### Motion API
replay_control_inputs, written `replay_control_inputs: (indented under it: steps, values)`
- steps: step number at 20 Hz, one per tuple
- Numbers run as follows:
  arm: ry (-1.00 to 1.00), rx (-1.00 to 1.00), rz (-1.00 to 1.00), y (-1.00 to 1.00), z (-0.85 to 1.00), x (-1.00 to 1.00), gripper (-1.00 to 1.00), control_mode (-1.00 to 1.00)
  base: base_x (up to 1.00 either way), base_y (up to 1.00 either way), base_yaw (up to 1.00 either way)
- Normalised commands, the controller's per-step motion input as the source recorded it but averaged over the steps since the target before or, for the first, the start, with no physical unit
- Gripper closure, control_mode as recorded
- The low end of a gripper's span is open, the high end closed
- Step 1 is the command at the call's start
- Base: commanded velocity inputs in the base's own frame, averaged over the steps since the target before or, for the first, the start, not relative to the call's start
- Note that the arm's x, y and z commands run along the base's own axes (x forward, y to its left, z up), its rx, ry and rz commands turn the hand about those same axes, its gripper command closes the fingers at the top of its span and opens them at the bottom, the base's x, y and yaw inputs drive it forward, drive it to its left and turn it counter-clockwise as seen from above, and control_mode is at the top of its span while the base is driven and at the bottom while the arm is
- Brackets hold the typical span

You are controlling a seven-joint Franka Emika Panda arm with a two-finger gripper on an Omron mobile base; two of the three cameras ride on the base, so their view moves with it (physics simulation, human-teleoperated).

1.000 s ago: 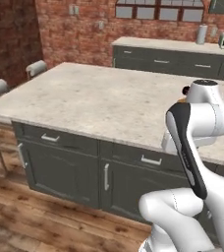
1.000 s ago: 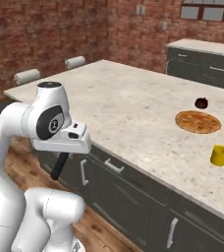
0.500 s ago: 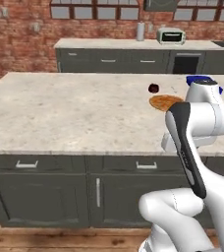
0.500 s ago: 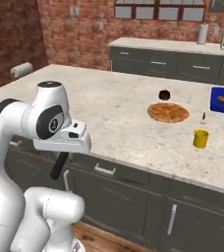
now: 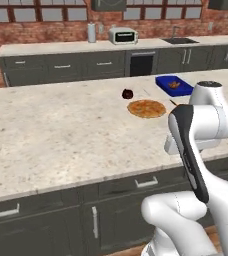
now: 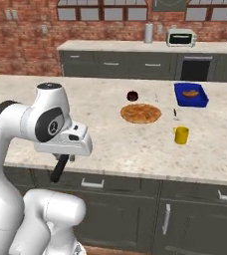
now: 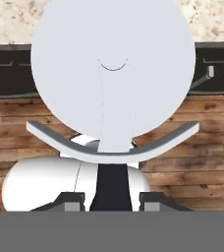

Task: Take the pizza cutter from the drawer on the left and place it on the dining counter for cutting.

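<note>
**Cutter in hand, above counter height in front of the island**

The dining counter spreads below and beyond the end effector, which hangs just in front of the counter's edge, pointing down at the wooden floor. On the stone top, well off to the far right of it, lie the pizza, a blue tray and a yellow cup. The end effector is closed tight on the pizza cutter, pinching its thin black handle so that the round blade points away from the hand.

The likely trouble is the move across. Lowered too soon, the cutter could strike the counter's lip and twist or slip, since so slim a handle gives little purchase. A careless set-down could also land on the pizza or knock the cup.
</note>
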Motion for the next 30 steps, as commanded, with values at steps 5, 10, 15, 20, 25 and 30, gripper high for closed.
replay_control_inputs:
  steps: [5, 10, 15, 20, 25, 30]
  values:
    - [0.00, 0.00, 0.00, 0.00, 0.00, 0.00, 1.00, 1.00, 0.65, 0.00, -0.21]
    - [0.00, 0.00, 0.00, 0.00, 0.00, 0.00, 1.00, 1.00, 0.58, 0.00, 0.07]
    - [0.00, 0.00, 0.00, 0.00, 0.00, 0.00, 1.00, 1.00, 0.51, -0.07, 0.14]
    - [0.00, 0.00, 0.00, 0.00, 0.00, 0.00, 1.00, 1.00, 0.56, -0.10, 0.12]
    - [-0.01, 0.03, 0.07, -0.02, 0.00, 0.45, 1.00, -1.00, 0.23, -0.02, 0.05]
    - [0.00, 0.03, 0.05, 0.00, 0.00, 0.92, 1.00, -1.00, 0.00, 0.00, 0.00]
